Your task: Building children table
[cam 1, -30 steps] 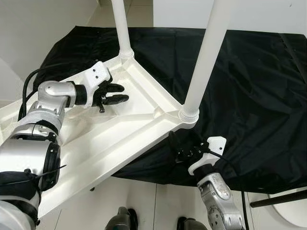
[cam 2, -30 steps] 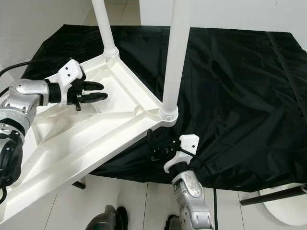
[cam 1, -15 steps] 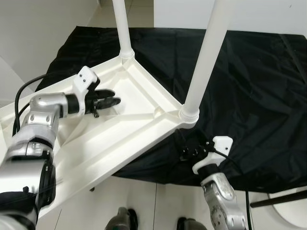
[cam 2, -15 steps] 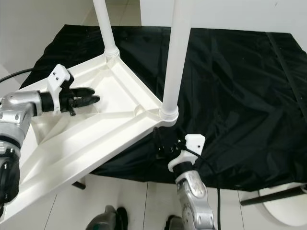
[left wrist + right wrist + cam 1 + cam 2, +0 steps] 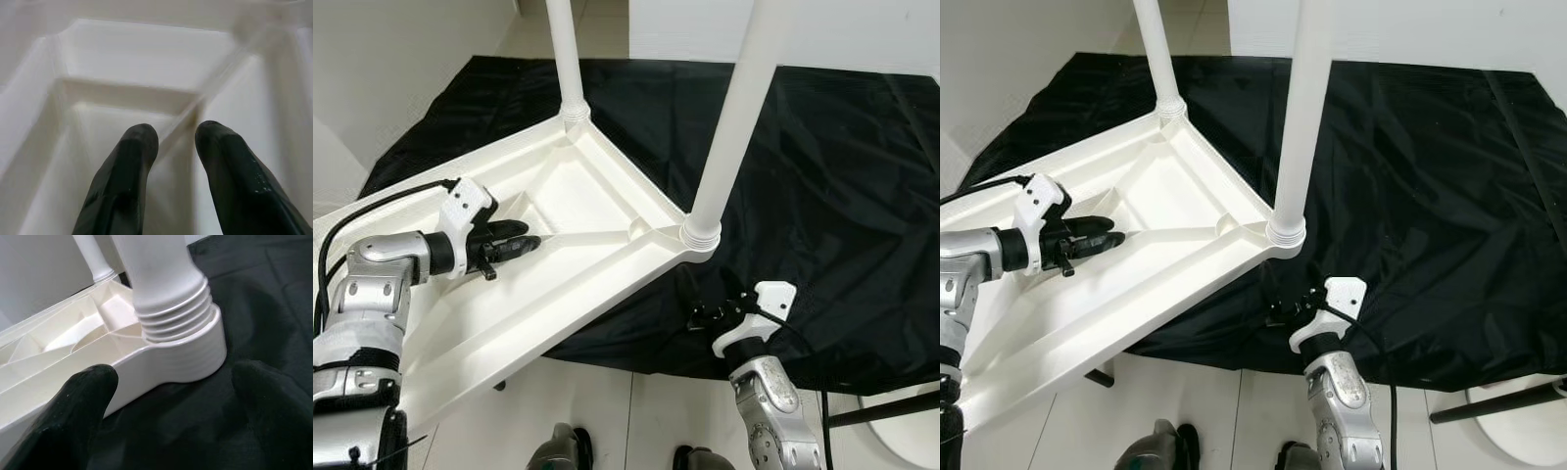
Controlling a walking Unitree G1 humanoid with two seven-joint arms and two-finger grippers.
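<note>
White plastic everywhere at the centre: upturned children's table top, ribbed underside facing up, resting tilted on a black cloth, its low end running off toward 7 o'clock over the pale tiled floor. Glossy and moulded, with raised ribs dividing shallow recesses.

Two round white legs standing up from the corner sockets: far leg at 12 o'clock, near leg toward 1 o'clock, screwed into a ringed, threaded collar on a rounded corner.

Left gripper at 9 o'clock, reaching into a recess of the underside; black fingers slightly parted, holding nothing, one on each side of a thin diagonal rib, tips low over the plastic. Cannot tell whether touching. Silver forearm and white wrist housing behind, black cable looping away.

Right gripper at 5 o'clock, just below the near corner, over the cloth; fingers spread wide, released, empty, the rounded corner and collar lying between and beyond the blunt matte tips. Apart from the plastic, by the wrist view.

Cloth crinkled, faintly shiny, spread toward 3 o'clock. Dark shoe tips at 6 o'clock on the tiles.
</note>
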